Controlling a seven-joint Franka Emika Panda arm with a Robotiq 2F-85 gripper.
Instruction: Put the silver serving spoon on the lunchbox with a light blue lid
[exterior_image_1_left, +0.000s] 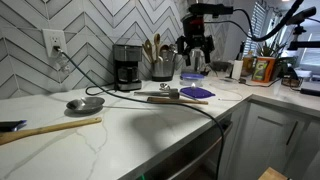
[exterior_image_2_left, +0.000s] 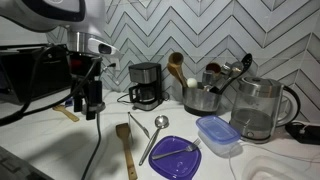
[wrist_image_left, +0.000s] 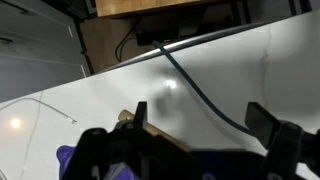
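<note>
The silver serving spoon (exterior_image_1_left: 167, 91) is a short grey metal piece lying on the white counter beside a brown-handled utensil (exterior_image_1_left: 178, 99); it also shows in an exterior view (exterior_image_2_left: 137, 125). The lunchbox with the light blue lid (exterior_image_2_left: 218, 134) stands low beside a dark purple disc (exterior_image_2_left: 175, 158); in an exterior view it shows behind the disc (exterior_image_1_left: 190, 77). My gripper (exterior_image_1_left: 196, 47) hangs above the counter, open and empty, apart from the spoon and the lunchbox. It also shows in an exterior view (exterior_image_2_left: 88, 102). In the wrist view the fingers (wrist_image_left: 198, 128) stand wide apart over a wooden handle and the purple disc.
A round silver ladle (exterior_image_1_left: 85, 103) and a long wooden spoon (exterior_image_1_left: 50, 128) lie on the counter. A coffee maker (exterior_image_2_left: 146, 85), a pot of utensils (exterior_image_2_left: 205, 95) and a glass kettle (exterior_image_2_left: 260, 108) stand along the tiled wall. A black cable (wrist_image_left: 200, 90) crosses the counter.
</note>
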